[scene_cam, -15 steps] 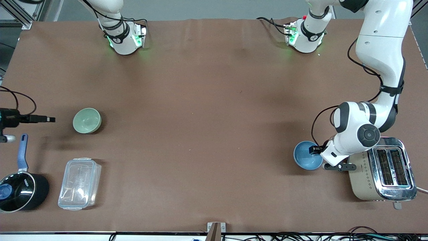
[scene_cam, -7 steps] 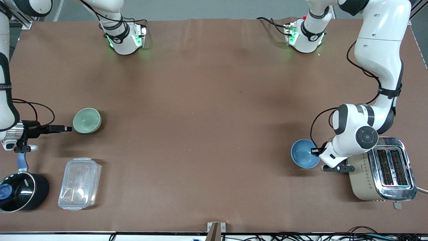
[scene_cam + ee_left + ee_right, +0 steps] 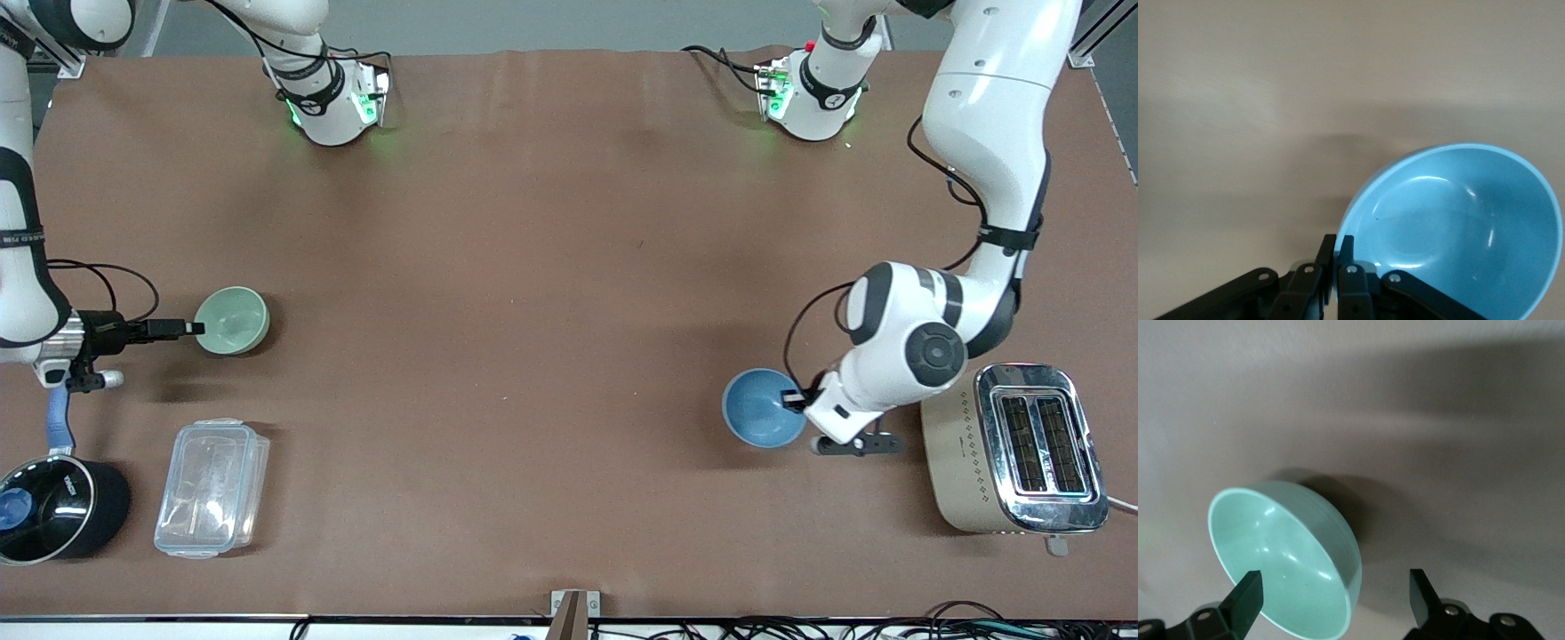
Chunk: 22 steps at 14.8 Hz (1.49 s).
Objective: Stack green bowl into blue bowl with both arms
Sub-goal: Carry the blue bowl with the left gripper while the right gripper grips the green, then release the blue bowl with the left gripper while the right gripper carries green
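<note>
The green bowl (image 3: 233,320) stands on the brown table toward the right arm's end. My right gripper (image 3: 191,328) is open at its rim. In the right wrist view the green bowl (image 3: 1285,560) has its rim between my right gripper's (image 3: 1335,583) jaws, one finger over the inside and one outside. The blue bowl (image 3: 763,420) is toward the left arm's end. My left gripper (image 3: 791,400) is shut on its rim. In the left wrist view the blue bowl (image 3: 1458,227) is tilted, with my left gripper (image 3: 1337,247) pinching its edge.
A silver and beige toaster (image 3: 1013,449) stands beside the blue bowl at the left arm's end. A black saucepan (image 3: 53,511) with a blue handle and a clear plastic box (image 3: 212,487) lie nearer to the front camera than the green bowl.
My left gripper has carried the blue bowl away from the toaster toward the table's middle. My right gripper has moved in from the table's end to the green bowl's rim.
</note>
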Each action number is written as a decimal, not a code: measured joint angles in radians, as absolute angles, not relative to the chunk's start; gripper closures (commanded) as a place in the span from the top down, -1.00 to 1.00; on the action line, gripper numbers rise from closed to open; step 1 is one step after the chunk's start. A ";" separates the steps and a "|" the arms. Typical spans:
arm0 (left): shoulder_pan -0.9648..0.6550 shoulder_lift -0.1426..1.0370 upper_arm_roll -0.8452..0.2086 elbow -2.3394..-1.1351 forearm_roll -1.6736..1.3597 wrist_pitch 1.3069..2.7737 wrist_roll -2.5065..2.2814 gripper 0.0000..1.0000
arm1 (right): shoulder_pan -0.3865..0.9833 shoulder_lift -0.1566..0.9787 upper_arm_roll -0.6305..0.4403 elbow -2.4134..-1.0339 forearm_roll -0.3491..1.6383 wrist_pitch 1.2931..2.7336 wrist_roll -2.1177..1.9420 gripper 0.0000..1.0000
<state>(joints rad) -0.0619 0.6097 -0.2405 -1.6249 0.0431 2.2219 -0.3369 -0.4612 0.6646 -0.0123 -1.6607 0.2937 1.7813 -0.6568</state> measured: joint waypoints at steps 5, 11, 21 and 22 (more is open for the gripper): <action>-0.090 0.601 -0.372 -1.629 0.044 2.208 -0.601 -1.00 | -0.472 0.665 -0.013 -1.705 0.375 1.745 -0.706 -0.75; -0.309 0.638 -0.391 -1.632 0.046 2.290 -0.858 -1.00 | -0.462 0.633 -0.010 -1.751 0.449 1.722 -0.734 -0.92; -0.425 0.757 -0.388 -1.637 0.046 2.551 -0.947 -0.91 | -0.309 0.385 -0.009 -1.806 0.433 1.692 -0.447 -0.86; -0.439 0.781 -0.388 -1.637 0.046 2.579 -0.947 -0.83 | -0.276 0.363 -0.009 -1.811 0.431 1.698 -0.409 -0.86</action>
